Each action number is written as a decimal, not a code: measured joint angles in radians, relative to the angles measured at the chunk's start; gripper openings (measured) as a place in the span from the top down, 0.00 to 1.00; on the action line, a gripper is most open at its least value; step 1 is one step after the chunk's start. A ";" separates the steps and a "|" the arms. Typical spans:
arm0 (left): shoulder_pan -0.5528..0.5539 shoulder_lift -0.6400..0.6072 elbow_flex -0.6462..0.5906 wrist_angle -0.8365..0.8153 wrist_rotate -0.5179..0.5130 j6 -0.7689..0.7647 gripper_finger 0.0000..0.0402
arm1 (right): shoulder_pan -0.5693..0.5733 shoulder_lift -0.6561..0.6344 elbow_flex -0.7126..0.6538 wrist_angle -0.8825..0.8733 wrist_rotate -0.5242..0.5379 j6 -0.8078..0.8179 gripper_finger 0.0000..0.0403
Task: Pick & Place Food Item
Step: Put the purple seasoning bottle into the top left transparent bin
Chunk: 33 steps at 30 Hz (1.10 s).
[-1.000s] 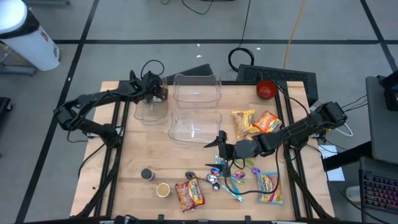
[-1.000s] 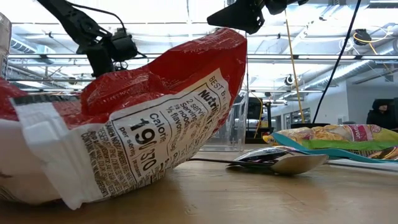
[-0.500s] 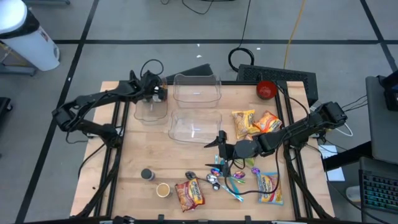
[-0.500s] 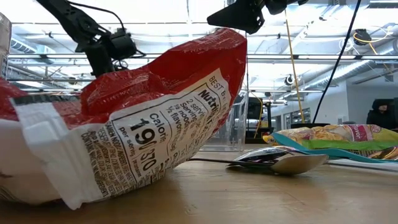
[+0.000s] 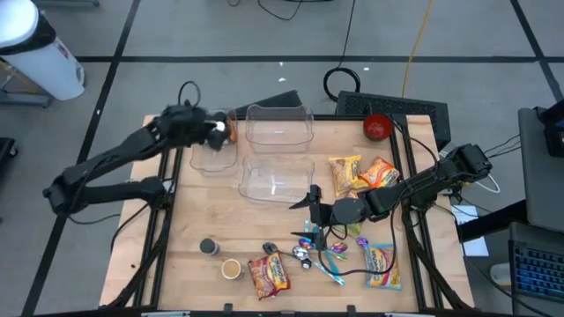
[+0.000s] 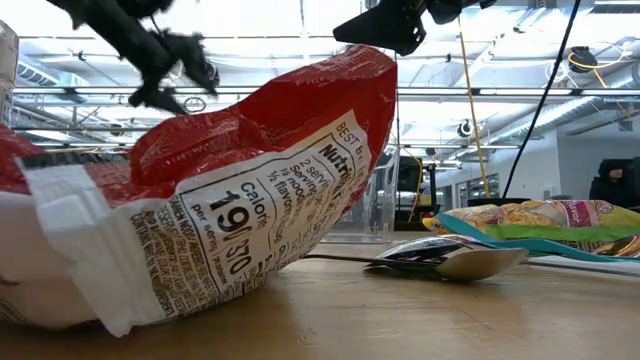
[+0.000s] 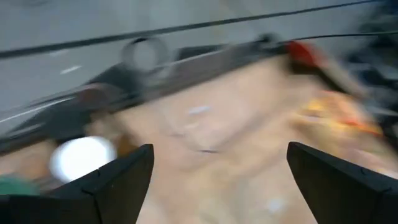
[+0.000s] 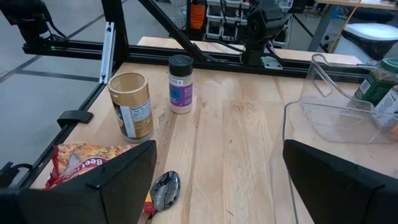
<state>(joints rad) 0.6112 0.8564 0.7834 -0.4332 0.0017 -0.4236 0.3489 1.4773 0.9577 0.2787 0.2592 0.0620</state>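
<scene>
My left gripper (image 5: 220,130) hangs open and empty over the table's far left, by a small clear container (image 5: 214,155); its fingers stand wide apart in the blurred left wrist view (image 7: 221,165). A small brown thing (image 5: 231,129) sits at that container's far right corner, just off the fingertips. The right wrist view shows a green-labelled jar (image 8: 379,90) in that direction. My right gripper (image 5: 310,204) hovers open and empty above mid-table (image 8: 217,162). Food packets lie flat on the table: red (image 5: 269,275), yellow (image 5: 345,173), orange (image 5: 377,172), blue-and-yellow (image 5: 381,266).
Two larger clear containers (image 5: 280,125) (image 5: 277,176) stand mid-table and a red bowl (image 5: 377,127) at the far right. A gold can (image 8: 130,106), a spice bottle (image 8: 181,84) and spoons (image 5: 304,255) sit near the front edge. The red packet (image 6: 230,200) fills the low view.
My left gripper has risen and drawn back toward the table's left edge, tipping up from a steep downward slant. The brown thing at the small container's corner has stayed where it was. My right arm has kept still.
</scene>
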 joint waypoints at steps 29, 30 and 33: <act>-1.118 0.381 0.563 -0.703 -0.093 -0.289 0.17 | 0.000 0.000 0.000 -0.001 0.000 -0.003 0.14; -1.131 0.414 0.567 -0.752 -0.061 -0.337 0.18 | 0.000 0.000 0.000 -0.001 0.000 -0.003 0.14; -1.145 0.492 0.564 -0.818 0.050 -0.457 0.19 | 0.000 0.000 0.000 -0.002 0.000 -0.003 0.14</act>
<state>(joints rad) -0.5334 1.3480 1.3476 -1.2513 0.0520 -0.8805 0.3489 1.4773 0.9577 0.2770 0.2592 0.0592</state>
